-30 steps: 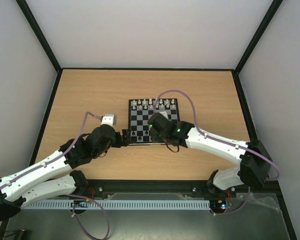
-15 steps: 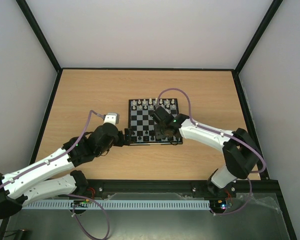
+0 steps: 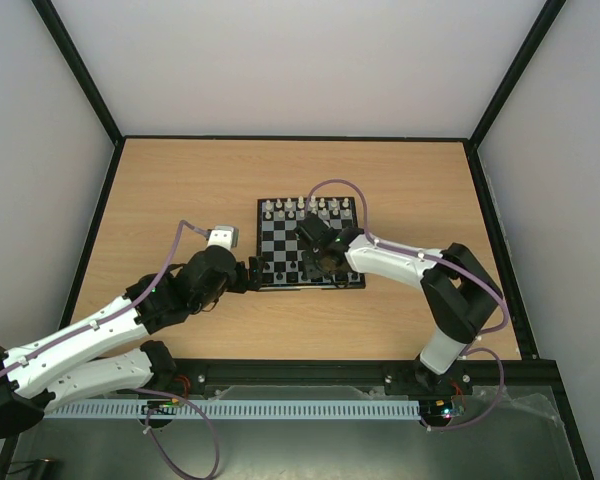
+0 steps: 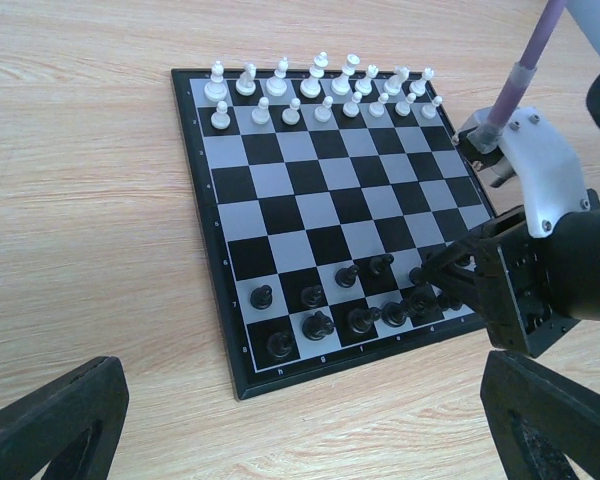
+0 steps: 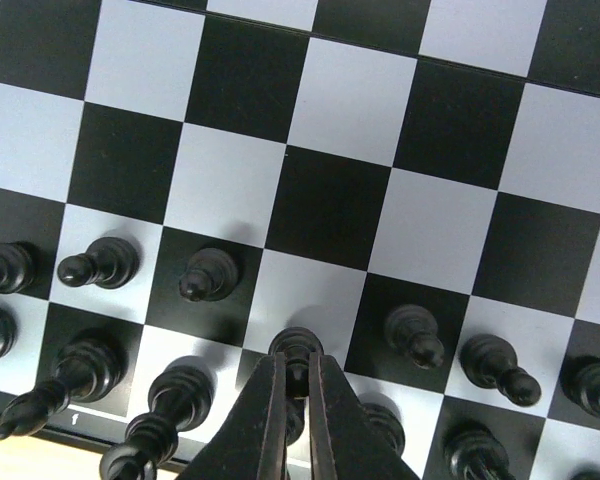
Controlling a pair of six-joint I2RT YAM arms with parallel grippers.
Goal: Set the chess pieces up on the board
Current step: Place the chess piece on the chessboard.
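Off the board's (image 4: 280, 213) near left corner, the left gripper (image 3: 248, 272) is hanging over the table (image 3: 180, 180), its fingers spread wide. Over the board's near rows, the right gripper (image 5: 295, 372) is hovering closed and empty just above one black piece (image 5: 296, 347), while the other black chess pieces (image 4: 318, 325) are crowding the two nearest rows. Along the board's far edge, white pieces (image 4: 320, 85) are filling two rows.
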